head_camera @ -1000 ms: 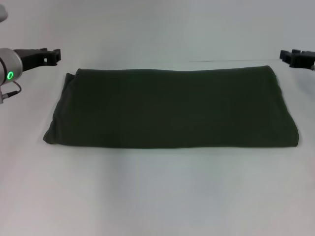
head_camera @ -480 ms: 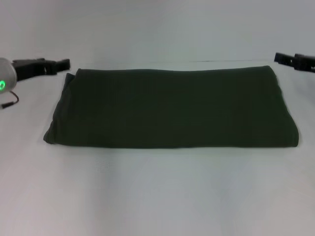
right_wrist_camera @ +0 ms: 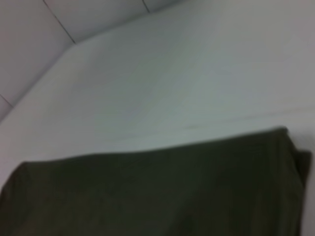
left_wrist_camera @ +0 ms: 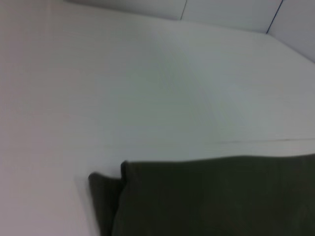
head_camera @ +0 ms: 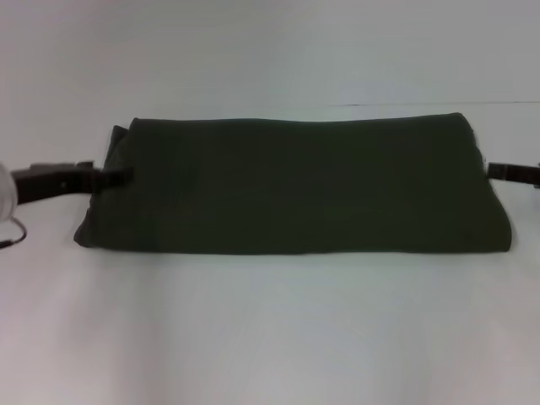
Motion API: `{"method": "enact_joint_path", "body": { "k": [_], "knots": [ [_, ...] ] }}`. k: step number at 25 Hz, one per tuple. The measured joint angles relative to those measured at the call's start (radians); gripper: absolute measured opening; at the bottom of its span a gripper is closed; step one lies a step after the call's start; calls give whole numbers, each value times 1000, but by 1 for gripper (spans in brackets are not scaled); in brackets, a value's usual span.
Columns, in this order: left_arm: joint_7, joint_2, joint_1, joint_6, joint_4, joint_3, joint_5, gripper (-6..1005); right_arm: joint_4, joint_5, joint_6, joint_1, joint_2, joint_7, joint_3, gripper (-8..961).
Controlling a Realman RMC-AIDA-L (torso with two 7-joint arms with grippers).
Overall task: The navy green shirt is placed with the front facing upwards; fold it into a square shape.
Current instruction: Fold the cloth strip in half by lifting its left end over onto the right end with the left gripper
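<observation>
The navy green shirt [head_camera: 295,186] lies folded into a wide, plain green rectangle across the middle of the white table [head_camera: 270,337]; no lettering shows. My left gripper [head_camera: 114,177] reaches in from the left, its tip at the shirt's left edge about halfway along that side. My right gripper [head_camera: 499,172] comes in from the right and meets the shirt's right edge. The left wrist view shows the shirt [left_wrist_camera: 216,196] with a folded corner, and the right wrist view shows the shirt [right_wrist_camera: 147,191] with its far edge; neither shows fingers.
Bare white tabletop surrounds the shirt on all sides. A faint seam line [head_camera: 422,104] runs along the table behind the shirt's far right corner. No other objects are in view.
Both grippers have come from beside the shirt's far corners toward me, the left one also inward, down to the middle of its left and right edges. The shirt has not moved.
</observation>
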Motion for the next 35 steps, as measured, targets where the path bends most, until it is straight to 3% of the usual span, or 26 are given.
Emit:
{"method": "enact_joint_path", "body": {
  "k": [4,8,18,28,31,35],
  "knots": [
    [2,-1,39,20,12,0,0,754,0,-46,-22,-13,-23,53,-3,700],
    [8,1,63,32,7,2,0,754,1,-98,-26,-15,-31,87,-4,697],
    [20,0,76,35,-9,9,10,751,29,-137,14,-4,1,97,-28,689],
    [26,2,82,37,-11,9,12,751,67,-135,44,-4,4,94,-30,689],
    [27,1,82,38,-11,9,12,751,67,-133,44,-4,5,95,-29,664],
    [27,1,82,39,-11,9,12,751,67,-132,43,-4,5,95,-25,497]
  ]
}}
